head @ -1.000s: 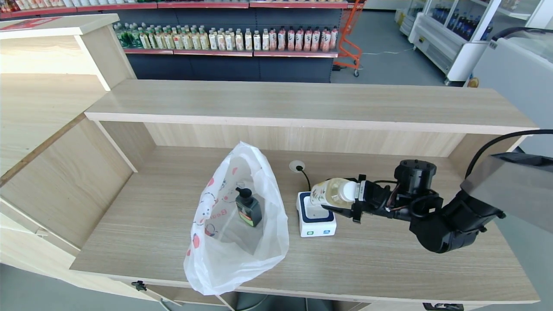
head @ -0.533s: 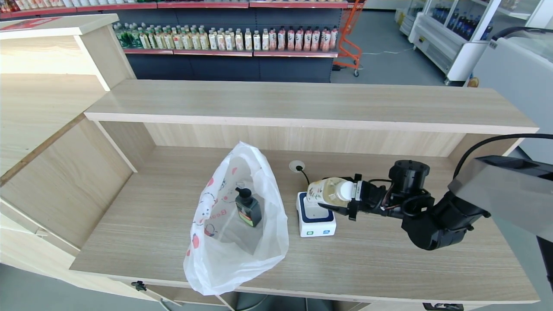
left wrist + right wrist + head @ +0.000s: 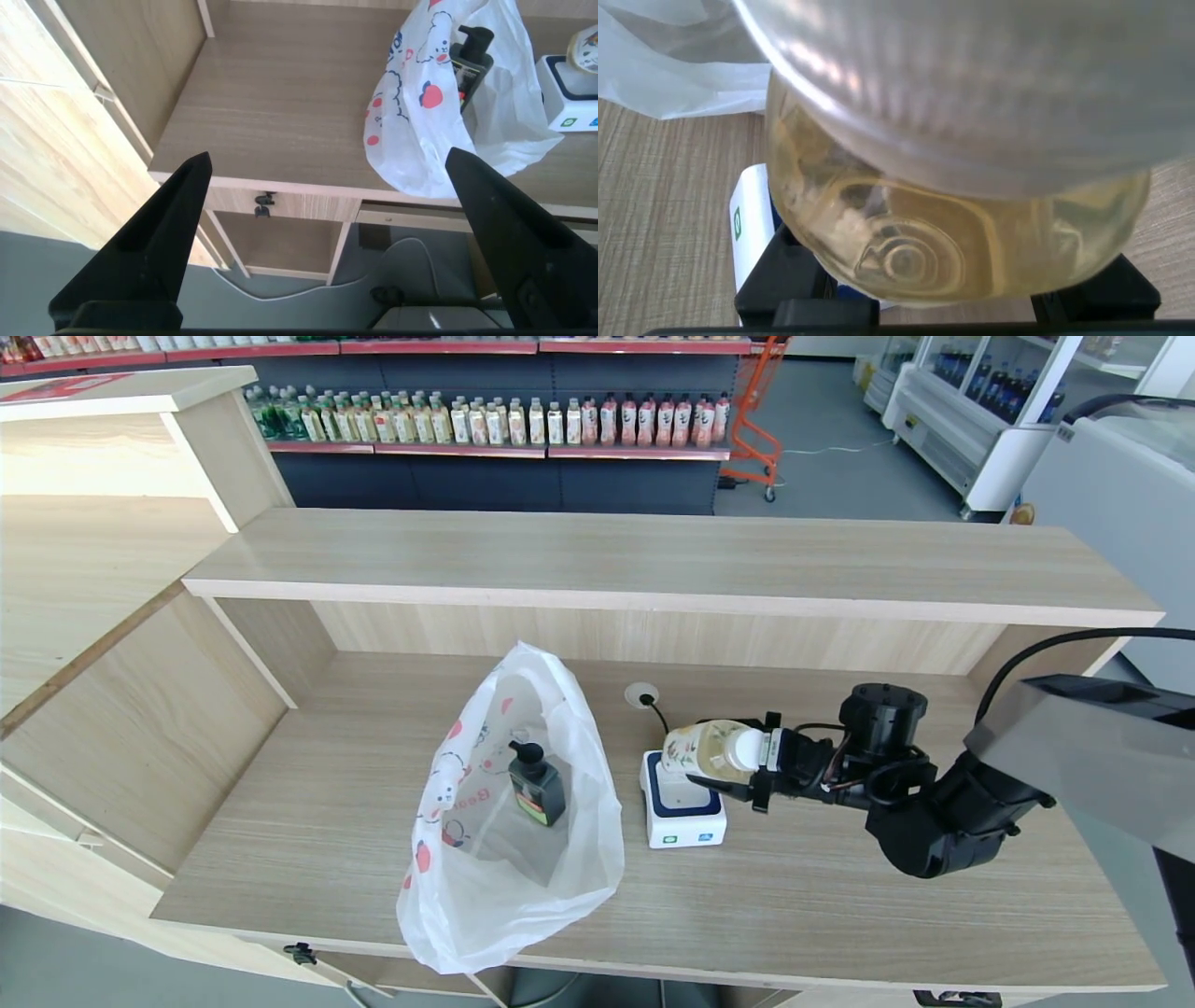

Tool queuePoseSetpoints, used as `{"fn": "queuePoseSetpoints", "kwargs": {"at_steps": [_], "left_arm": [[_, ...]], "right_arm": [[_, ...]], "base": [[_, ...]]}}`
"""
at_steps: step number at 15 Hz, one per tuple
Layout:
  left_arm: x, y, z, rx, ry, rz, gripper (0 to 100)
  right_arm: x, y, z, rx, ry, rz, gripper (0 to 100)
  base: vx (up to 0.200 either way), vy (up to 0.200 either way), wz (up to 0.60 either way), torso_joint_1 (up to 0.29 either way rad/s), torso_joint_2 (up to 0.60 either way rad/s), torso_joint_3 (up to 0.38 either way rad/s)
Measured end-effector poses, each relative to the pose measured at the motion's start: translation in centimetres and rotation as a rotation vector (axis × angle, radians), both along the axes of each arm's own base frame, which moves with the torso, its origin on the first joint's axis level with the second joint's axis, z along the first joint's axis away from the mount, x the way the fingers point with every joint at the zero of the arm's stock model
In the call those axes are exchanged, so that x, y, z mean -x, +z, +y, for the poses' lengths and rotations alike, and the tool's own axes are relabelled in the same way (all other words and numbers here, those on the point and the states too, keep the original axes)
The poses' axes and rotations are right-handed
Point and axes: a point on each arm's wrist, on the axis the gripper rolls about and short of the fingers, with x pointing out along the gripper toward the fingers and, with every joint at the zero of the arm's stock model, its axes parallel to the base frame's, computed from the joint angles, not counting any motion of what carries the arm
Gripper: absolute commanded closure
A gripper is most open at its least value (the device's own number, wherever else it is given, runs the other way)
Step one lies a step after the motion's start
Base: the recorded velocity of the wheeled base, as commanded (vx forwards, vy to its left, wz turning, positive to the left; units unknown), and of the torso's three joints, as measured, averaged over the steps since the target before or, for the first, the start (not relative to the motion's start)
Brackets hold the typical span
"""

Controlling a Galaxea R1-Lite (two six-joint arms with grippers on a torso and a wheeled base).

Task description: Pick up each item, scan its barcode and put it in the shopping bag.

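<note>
1. Although the shift is small, the right gripper (image 3: 714,754) has carried the drink bottle (image 3: 695,747) leftward over the last second. The bottle now lies on its side above the far part of the scanner (image 3: 684,814), with its base towards the shopping bag (image 3: 485,887).
2. Over the last half second the arm barely moves, so I judge it is holding the bottle in place for the scan rather than travelling.
3. The right jaws are clenched on the bottle's cap end. From the right wrist, the bottle's base (image 3: 971,215) hangs just above the scanner (image 3: 752,224); I cannot tell whether a barcode faces it.
4. The bag has not moved: it stands open just left of the scanner on the counter (image 3: 840,905), with a dark pump bottle (image 3: 537,789) upright inside. That item looks finished, and the drink bottle is mid-scan.
5. The left gripper (image 3: 327,233) sits back from the counter's front edge, well apart from the bag (image 3: 420,140), its fingers spread wide and grasping nothing.
6. What likely remains is a short carry left over the bag's mouth, then a release.
</note>
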Motion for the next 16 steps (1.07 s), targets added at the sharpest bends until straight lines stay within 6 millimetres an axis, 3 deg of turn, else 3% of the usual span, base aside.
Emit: {"fn": "queuePoseSetpoints", "kwargs": {"at_steps": [4,6,8,12,14,16], "left_arm": [[0.0,0.0,0.0,0.0,0.0,0.0,0],[0.0,0.0,0.0,0.0,0.0,0.0,0],[0.0,0.0,0.0,0.0,0.0,0.0,0],[0.0,0.0,0.0,0.0,0.0,0.0,0],[0.0,0.0,0.0,0.0,0.0,0.0,0],[0.0,0.0,0.0,0.0,0.0,0.0,0]], "right_arm": [[0.2,0.9,-0.5,-0.025,-0.019,0.039,100],[0.2,2.4,-1.8,-0.073,-0.074,0.09,100],[1.1,5.2,-2.9,-0.161,-0.153,0.171,100],[7.0,10.1,-4.0,-0.501,-0.415,0.509,100],[10.1,10.9,-3.7,-0.703,-0.555,0.69,100],[12.4,11.1,-3.5,-0.76,-0.573,0.825,100]], "base": [[0.0,0.0,0.0,0.0,0.0,0.0],[0.0,0.0,0.0,0.0,0.0,0.0],[0.0,0.0,0.0,0.0,0.0,0.0],[0.0,0.0,0.0,0.0,0.0,0.0],[0.0,0.0,0.0,0.0,0.0,0.0],[0.0,0.0,0.0,0.0,0.0,0.0]]}}
